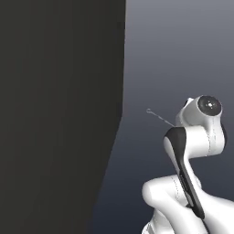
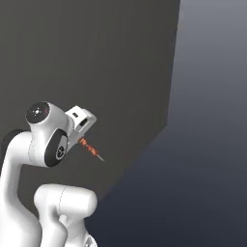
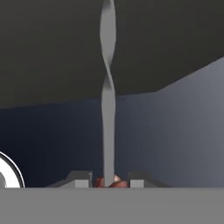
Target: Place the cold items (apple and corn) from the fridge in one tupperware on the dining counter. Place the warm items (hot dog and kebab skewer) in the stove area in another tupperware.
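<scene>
The pincer (image 3: pixel 107 181) was shut tight on the kebab skewer (image 3: pixel 107 109) — its stick pointed to 12 o'clock in the hand view. The robot seemed to be carrying it (no tupperware was in sight). Next it would need to find the warm box.

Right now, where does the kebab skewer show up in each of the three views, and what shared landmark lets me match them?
Left base view: kebab skewer, a thin grey rod left of the wrist, centre-right.
Right base view: it pokes down-right from the gripper, lower left, with orange pieces.
Hand view: twisted grey rod rising up the centre from between the fingertips.
Shared landmark: the dark panel, whose edge borders a grey surface.
</scene>
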